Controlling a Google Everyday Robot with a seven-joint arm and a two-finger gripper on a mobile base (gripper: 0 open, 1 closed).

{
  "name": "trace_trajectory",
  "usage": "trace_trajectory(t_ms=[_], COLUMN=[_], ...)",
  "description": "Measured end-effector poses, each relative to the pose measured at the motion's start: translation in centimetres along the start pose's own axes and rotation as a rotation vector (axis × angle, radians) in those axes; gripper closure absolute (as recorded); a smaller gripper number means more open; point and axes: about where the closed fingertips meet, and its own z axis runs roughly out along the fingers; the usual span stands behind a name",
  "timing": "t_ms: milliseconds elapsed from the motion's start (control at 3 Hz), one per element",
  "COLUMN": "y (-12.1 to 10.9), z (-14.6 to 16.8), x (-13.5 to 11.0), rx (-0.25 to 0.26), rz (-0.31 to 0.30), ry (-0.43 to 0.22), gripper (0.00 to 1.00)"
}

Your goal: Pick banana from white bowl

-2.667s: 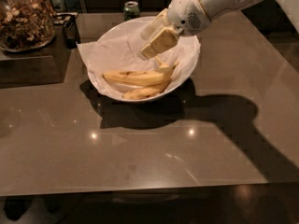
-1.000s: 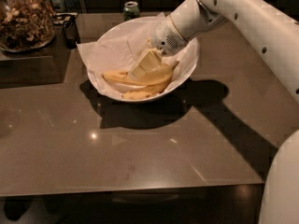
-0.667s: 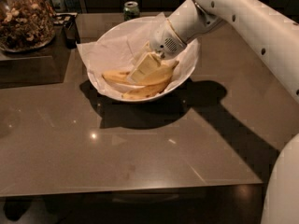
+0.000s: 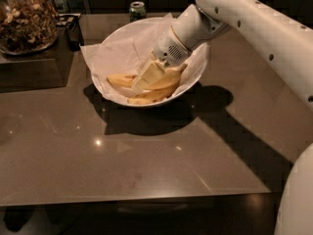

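table [image 4: 146, 165], white bowl [image 4: 115, 50]: gripper [image 4: 143, 81] over banana [image 4: 171, 77]

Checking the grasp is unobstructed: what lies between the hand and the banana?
Nothing. In the camera view the hand is down inside the bowl, right against the banana, with no other thing showing between them.

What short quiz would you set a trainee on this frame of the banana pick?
1. True or false: the claw is down inside the white bowl, at the banana.
2. How many bananas lie in the bowl?
3. What stands at the far left of the view? A. glass jar of nuts B. kettle C. mug
Key: 1 true; 2 two; 3 A.
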Motion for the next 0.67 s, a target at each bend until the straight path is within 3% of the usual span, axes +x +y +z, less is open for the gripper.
trace_trajectory(t_ms=[333,667], y=[-0.46,-0.54], z=[0.32,0.37], x=[0.53,0.67], rx=[0.012,0.015], rz=[0.012,0.015], ry=[0.010,0.012], gripper=[0.61,0.84])
